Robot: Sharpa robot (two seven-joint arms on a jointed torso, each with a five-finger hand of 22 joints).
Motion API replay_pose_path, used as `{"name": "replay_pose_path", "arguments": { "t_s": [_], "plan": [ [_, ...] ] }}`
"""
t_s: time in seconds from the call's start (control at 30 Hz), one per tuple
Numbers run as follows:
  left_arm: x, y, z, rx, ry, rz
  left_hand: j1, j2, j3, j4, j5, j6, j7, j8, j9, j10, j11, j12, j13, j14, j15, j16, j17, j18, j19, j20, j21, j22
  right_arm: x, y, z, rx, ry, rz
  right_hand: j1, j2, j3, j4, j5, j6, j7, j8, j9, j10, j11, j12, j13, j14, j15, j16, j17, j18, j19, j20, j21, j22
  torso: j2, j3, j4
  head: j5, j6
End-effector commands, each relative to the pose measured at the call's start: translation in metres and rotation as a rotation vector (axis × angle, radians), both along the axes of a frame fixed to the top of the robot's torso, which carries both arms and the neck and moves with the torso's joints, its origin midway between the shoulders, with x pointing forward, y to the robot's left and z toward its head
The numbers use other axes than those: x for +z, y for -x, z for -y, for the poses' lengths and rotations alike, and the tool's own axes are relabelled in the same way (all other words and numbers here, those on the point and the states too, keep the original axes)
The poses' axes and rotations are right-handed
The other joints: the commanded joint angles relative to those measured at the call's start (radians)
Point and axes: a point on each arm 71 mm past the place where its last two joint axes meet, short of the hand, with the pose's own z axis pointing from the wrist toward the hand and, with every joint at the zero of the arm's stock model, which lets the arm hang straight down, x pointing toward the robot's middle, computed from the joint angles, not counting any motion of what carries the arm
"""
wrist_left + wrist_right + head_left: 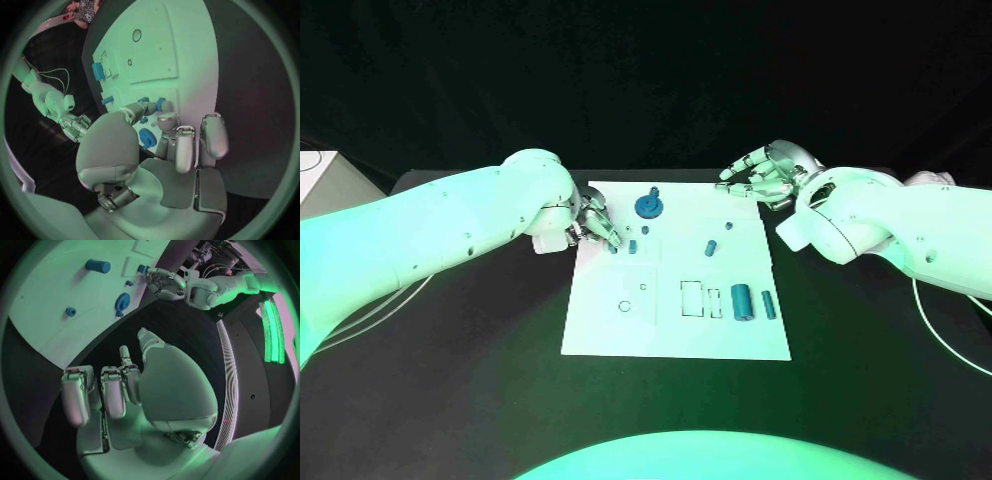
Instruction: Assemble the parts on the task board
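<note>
- The task board (678, 330) lies flat in the middle of the black table (473, 400), square to the robot, so both arms can reach it from either side.
- The left hand (593, 222) is low over the board's left edge, its fingers (164, 121) brought together onto a small blue part (633, 246) there. In the left wrist view a blue piece sits between the fingertips, so I judge the hand pinches it, probably to seat or lift it.
- The round blue part (649, 207), a disc with a small knob, sits just beyond that hand at the board's far end.
- Two more small blue pieces lie mid-board: a tiny one (688, 226) and a short peg (711, 248), both apart from either hand.
- Near the board's right side a thick blue cylinder (741, 299) and a thinner blue rod (769, 304) lie side by side next to rectangular outlines (692, 298), which look like the recesses meant to take parts.
- The right hand (764, 172) hangs off the board's far right corner, fingers loosely curled and apart, holding nothing; it seems parked clear so the left can work.
</note>
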Motion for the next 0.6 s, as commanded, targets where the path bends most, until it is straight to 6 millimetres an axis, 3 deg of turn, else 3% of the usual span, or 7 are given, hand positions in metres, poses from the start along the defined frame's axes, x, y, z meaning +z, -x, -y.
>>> {"name": "replay_pose_path", "arguments": {
  "t_s": [0.03,0.2,0.4,0.5,0.6],
  "plan": [
    [-0.0095,0.0028,-0.0012,0.002,-0.027,-0.008,-0.016,-0.001,0.074,-0.089,-0.007,-0.016,-0.013,0.000,-0.002,-0.024,-0.015,-0.004,-0.003,0.099,0.003,-0.006,0.243,-0.011,-0.006,-0.001,-0.005,-0.003,-0.0002,0.0007,-0.0017,0.021,0.002,-0.001,-0.009,0.002,-0.001,0.001,0.005,0.006,0.000,0.001,-0.001,0.001,0.000,-0.002,0.153,0.090,0.004,-0.006,0.206,0.007,0.080,0.003,-0.004,0.228,0.000,-0.0006,0.0005,-0.001,0.001],
    [-0.0089,0.0020,-0.0025,0.011,-0.024,0.005,-0.065,-0.008,-0.057,0.007,-0.017,0.000,-0.015,-0.016,-0.021,-0.029,-0.017,0.002,0.001,0.097,0.001,-0.008,0.238,-0.010,-0.004,-0.004,-0.014,-0.009,-0.0002,0.0008,-0.0018,0.021,0.002,-0.001,-0.009,0.002,-0.001,0.001,0.005,0.006,0.000,0.001,-0.001,0.001,0.000,-0.002,0.153,0.090,0.004,-0.006,0.206,0.007,0.080,0.003,-0.004,0.228,0.000,-0.0006,0.0000,0.000,0.001],
    [-0.0086,0.0013,-0.0044,0.021,-0.021,0.015,-0.065,-0.012,-0.116,0.047,-0.026,0.007,-0.015,-0.022,-0.030,-0.030,-0.017,0.006,0.006,0.097,0.001,-0.008,0.238,-0.010,-0.003,-0.005,-0.017,-0.010,-0.0002,0.0009,-0.0016,0.021,0.002,-0.001,-0.009,0.002,-0.001,0.001,0.005,0.006,0.000,0.001,-0.001,0.001,0.000,-0.002,0.153,0.090,0.004,-0.006,0.206,0.007,0.080,0.003,-0.004,0.228,0.000,-0.0006,0.0002,-0.001,0.002],
    [-0.0085,0.0009,-0.0054,0.024,-0.020,0.019,-0.055,-0.011,-0.142,0.067,-0.056,0.010,-0.016,-0.025,-0.034,-0.029,-0.017,0.009,0.010,0.097,0.001,-0.008,0.238,-0.010,-0.003,-0.005,-0.019,-0.012,-0.0002,0.0008,-0.0015,0.021,0.002,-0.001,-0.009,0.002,-0.001,0.001,0.005,0.006,0.000,0.001,-0.001,0.001,0.000,-0.002,0.153,0.090,0.004,-0.006,0.206,0.007,0.080,0.003,-0.004,0.228,0.001,-0.0004,0.0001,-0.001,0.001],
    [-0.0084,0.0006,-0.0066,0.030,-0.019,0.023,-0.040,-0.012,-0.171,0.095,-0.121,0.012,-0.016,-0.028,-0.039,-0.030,-0.017,0.010,0.011,0.098,0.001,-0.008,0.239,-0.010,-0.001,-0.005,-0.020,-0.011,-0.0003,0.0008,-0.0013,0.021,0.002,-0.001,-0.009,0.002,-0.001,0.001,0.005,0.006,0.000,0.001,-0.001,0.001,0.000,-0.002,0.153,0.090,0.004,-0.006,0.206,0.007,0.080,0.003,-0.004,0.228,0.000,-0.0004,-0.0005,-0.001,0.003]
  ]
}}
